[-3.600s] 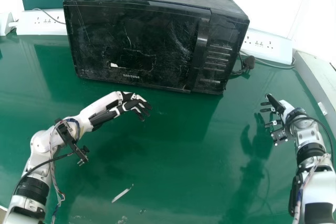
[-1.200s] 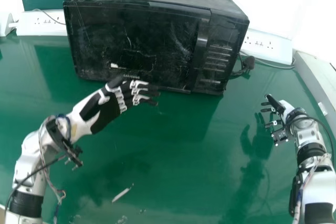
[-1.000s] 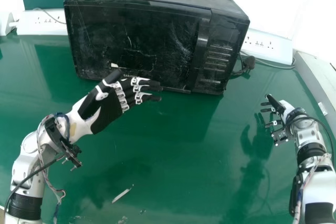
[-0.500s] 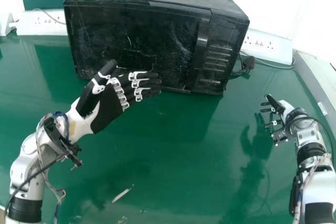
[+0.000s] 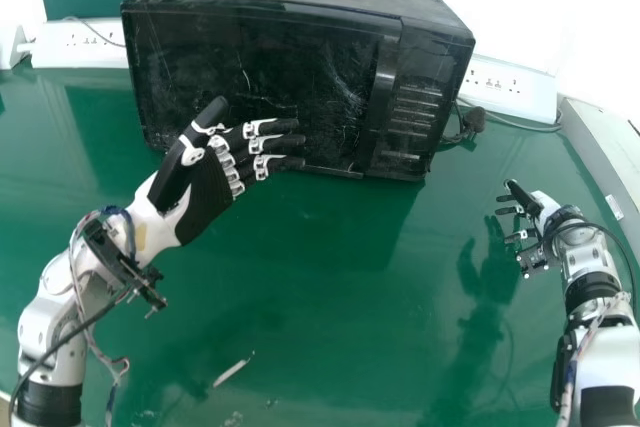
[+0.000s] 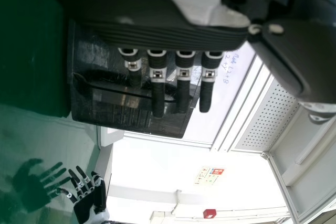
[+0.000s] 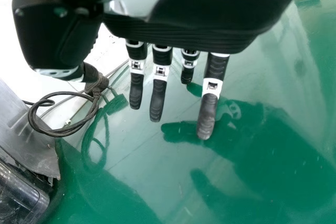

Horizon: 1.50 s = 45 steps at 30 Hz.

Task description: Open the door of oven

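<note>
The black oven (image 5: 270, 67) stands at the back of the table, its door (image 5: 300, 77) shut against the body. Its upright handle strip (image 5: 382, 82) runs beside the control panel at the right. My left hand (image 5: 208, 190) is open in front of the door's lower left part, fingers straight towards the right and thumb raised. In the left wrist view, the left hand (image 6: 152, 35) has straight fingers overlapping the oven (image 6: 131, 111). My right hand (image 5: 535, 209) rests open at the table's right side, away from the oven; the right wrist view has the right hand (image 7: 184, 38) with extended fingers.
White power strips (image 5: 85, 45) lie behind the oven on both sides. A black plug and cable (image 5: 472, 122) lie by its right side. A grey-white ledge (image 5: 605, 152) borders the table (image 5: 350, 297) at the right, and a pale scrap (image 5: 231, 372) lies near the front.
The left hand has moved up and right to the oven's front and turned, its thumb now raised and spread from the fingers. The right hand and the oven have stayed put.
</note>
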### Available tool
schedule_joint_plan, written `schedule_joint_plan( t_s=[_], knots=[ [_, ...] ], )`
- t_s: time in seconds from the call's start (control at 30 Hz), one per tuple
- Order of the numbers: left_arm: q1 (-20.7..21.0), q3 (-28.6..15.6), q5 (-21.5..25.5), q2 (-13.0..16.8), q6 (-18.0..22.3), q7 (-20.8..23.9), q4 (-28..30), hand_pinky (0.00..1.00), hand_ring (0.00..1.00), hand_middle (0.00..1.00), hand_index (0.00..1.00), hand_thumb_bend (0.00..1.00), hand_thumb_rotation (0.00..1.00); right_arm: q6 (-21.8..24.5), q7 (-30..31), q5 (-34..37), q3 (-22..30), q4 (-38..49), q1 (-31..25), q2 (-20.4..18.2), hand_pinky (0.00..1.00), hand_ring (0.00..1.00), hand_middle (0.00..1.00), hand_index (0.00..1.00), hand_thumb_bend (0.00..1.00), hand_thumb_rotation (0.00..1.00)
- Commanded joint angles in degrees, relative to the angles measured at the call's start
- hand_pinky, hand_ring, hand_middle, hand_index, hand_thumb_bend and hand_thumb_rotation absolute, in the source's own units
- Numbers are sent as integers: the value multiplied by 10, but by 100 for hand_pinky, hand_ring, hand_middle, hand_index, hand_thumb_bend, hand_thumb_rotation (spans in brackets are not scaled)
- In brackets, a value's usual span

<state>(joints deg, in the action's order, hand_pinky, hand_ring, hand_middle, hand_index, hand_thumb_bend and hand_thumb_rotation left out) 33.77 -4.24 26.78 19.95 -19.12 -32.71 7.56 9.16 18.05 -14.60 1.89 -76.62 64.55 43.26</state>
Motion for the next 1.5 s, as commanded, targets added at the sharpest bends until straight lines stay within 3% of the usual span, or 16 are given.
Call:
schedule_joint_plan(
  t_s=[0.0,0.2,0.3,0.57,0.77,0.97,1.1,1.2,1.3,1.37,1.47],
  knots=[
    [13,10,-21,-7,20,6,-11,66,82,86,87,98,82,8,12,-1,-3,-10,-18,-11,54,66,72,78,53,31],
    [38,15,-55,-15,49,20,-40,67,84,87,87,97,83,7,19,-2,-5,-11,-19,-11,59,68,75,80,56,33],
    [51,12,-62,-17,56,18,-62,66,84,88,87,97,83,10,13,1,-2,-11,-18,-13,57,66,71,76,55,33],
    [77,11,-76,-16,90,1,-129,67,83,87,87,94,84,11,12,4,2,-12,-18,-18,54,67,73,78,57,31],
    [99,16,-78,-11,77,-20,-145,66,82,87,88,98,87,7,12,3,2,-11,-19,-21,58,71,75,80,54,31],
    [111,18,-79,-13,77,-28,-146,67,81,88,87,99,89,3,27,-8,-11,-12,-18,-19,64,75,79,84,49,42],
    [119,20,-74,-16,64,-36,-156,67,82,87,87,100,89,0,27,-8,-11,-12,-19,-18,57,71,77,84,50,44],
    [128,18,-71,-19,53,-40,-167,69,83,87,87,100,87,2,33,-6,-9,-13,-19,-17,58,71,78,83,49,46],
    [137,18,-73,-20,48,-43,-182,70,84,88,87,100,88,3,50,-6,-11,-13,-17,-14,69,75,80,85,47,49],
    [142,19,-73,-21,43,-48,-193,72,85,88,88,100,88,8,49,2,-2,-13,-16,-15,69,75,80,85,47,43],
    [148,24,-79,-25,40,-47,-205,73,85,88,88,100,88,29,46,23,22,-14,-14,-16,80,79,83,86,47,41]
  ],
)
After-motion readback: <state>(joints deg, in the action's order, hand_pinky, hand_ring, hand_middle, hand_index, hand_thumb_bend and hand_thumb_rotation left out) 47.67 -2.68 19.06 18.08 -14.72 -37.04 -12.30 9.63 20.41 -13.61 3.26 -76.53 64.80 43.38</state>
